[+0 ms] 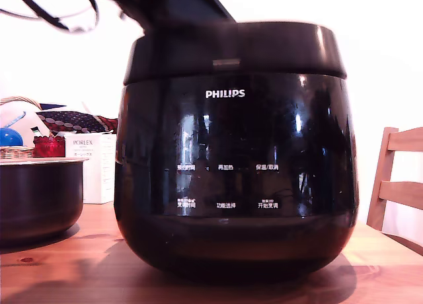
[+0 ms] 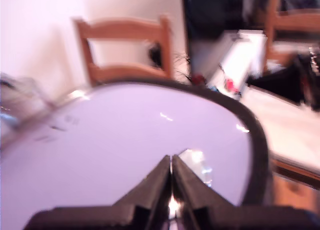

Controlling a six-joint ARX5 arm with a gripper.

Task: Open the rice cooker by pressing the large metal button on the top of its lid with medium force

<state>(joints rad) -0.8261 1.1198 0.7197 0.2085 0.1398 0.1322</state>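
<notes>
black rice cooker reads "philips"; box reads "porlex"; end effector fingers together above lid.

Large glossy black rounded rice cooker sits mid wooden table, its glossy black round lid on top, the black gripper directly above the lid with both fingers pressed together, tips just short of the shiny metal button, which lies right beyond them. Exterior view's left: dark metal bowl-shaped pot beside the cooker, white cardboard box behind it. Exterior view's right: light wooden chair, behind the table, well off from the fingers.
</notes>
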